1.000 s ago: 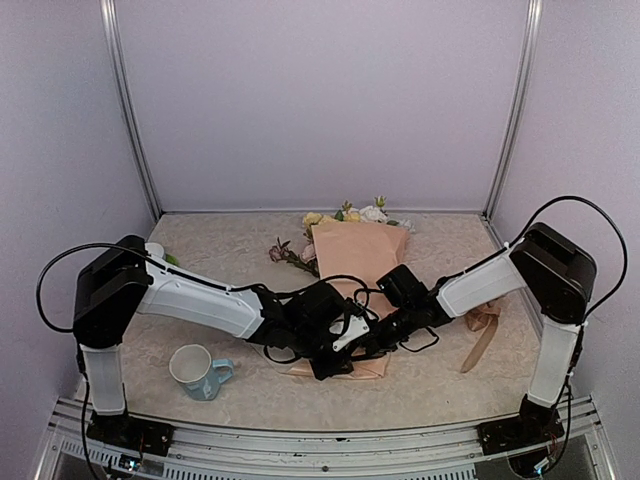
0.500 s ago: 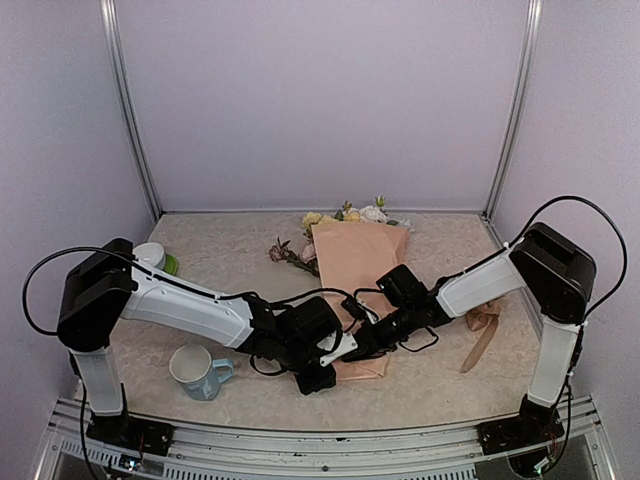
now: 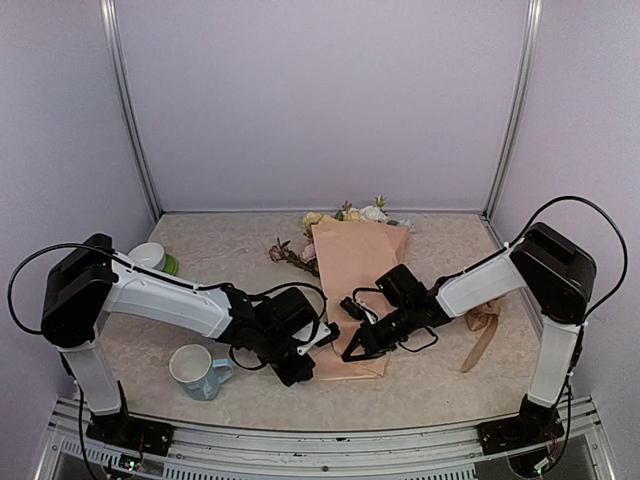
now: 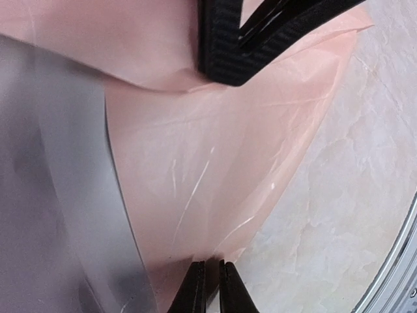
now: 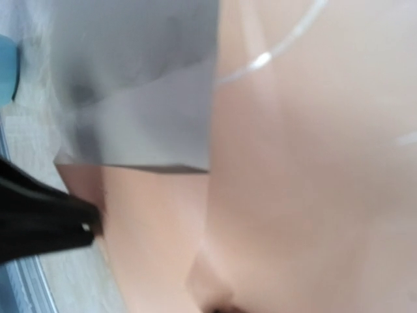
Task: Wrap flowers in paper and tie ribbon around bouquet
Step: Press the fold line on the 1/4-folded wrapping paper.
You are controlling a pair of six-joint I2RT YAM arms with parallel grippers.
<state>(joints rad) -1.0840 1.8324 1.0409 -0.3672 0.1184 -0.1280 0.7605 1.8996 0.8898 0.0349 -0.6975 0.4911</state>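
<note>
1. On the table (image 3: 455,250) lies one sheet of peach paper (image 3: 355,265), folded over one bunch of flowers (image 3: 350,214). The blooms poke out at its far end and left side.
2. One tan ribbon (image 3: 483,330) lies right of the paper, beside the right arm.
3. One white mug (image 3: 190,365) with a blue handle stands near the left arm, and one green-and-white cup (image 3: 152,257) stands behind it.
4. The right gripper (image 3: 350,352) is clamped tight, pinching the paper's near edge.
5. The left gripper (image 4: 210,283) has its jaws almost together at the paper's edge. I cannot tell whether they hold it.
</note>
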